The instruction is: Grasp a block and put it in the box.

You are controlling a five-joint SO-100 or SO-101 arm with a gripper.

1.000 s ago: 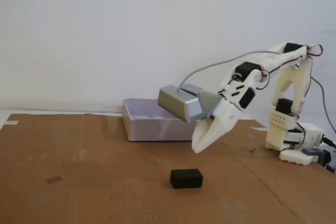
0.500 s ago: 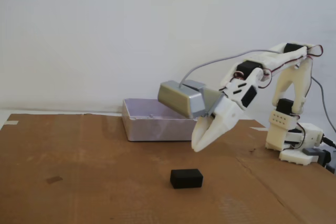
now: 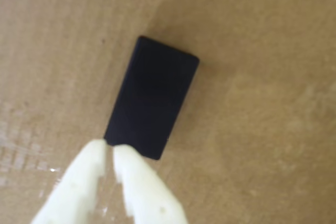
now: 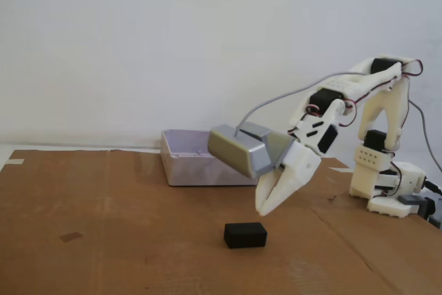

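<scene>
1. Hovering above the block [image 4: 245, 235], which lies on the cardboard [image 4: 124, 226] before the box [image 4: 200, 160], the gripper [image 4: 262, 211] has its fingers nearly together.
2. It should spread them wide, straddling the long sides.

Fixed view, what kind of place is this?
Likely a home or hobby robotics bench: cardboard sheet as work surface against a plain white wall, small 3D-printed-looking arm, its pincer above a block.
</scene>
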